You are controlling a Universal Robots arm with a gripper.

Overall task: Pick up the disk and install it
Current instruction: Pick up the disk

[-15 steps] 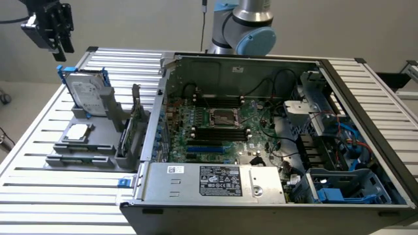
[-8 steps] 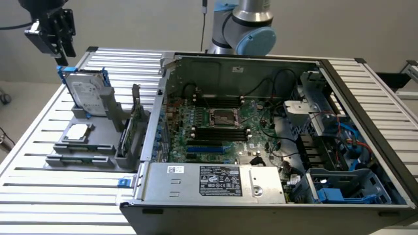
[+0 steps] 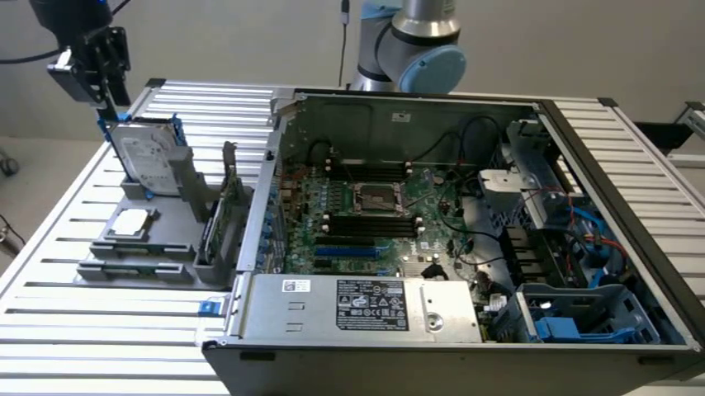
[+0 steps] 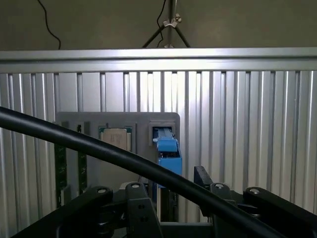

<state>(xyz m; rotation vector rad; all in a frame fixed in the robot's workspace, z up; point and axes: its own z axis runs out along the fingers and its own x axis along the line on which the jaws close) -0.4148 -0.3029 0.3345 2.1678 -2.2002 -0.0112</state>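
Gripper (image 3: 106, 103) hangs at the far left of the exterior view, directly over the disk (image 3: 149, 157), tips down by its top edge; can't tell if touching. Disk stands upright in a grey holder (image 3: 165, 247) on the slatted desk (image 3: 66, 330), just left of the open PC case (image 3: 408, 111) in the exterior view. Wrist view: fingers (image 4: 84, 208) spread wide, disk's blue carrier (image 4: 168, 151) betw. them w/ gaps either side, nothing gripped. Black cable (image 4: 124, 158) crosses in front. Small square chip (image 3: 130, 221) lies flat in the holder, on the near side of the disk. PSU box (image 3: 364, 305) sits at the case's near edge.
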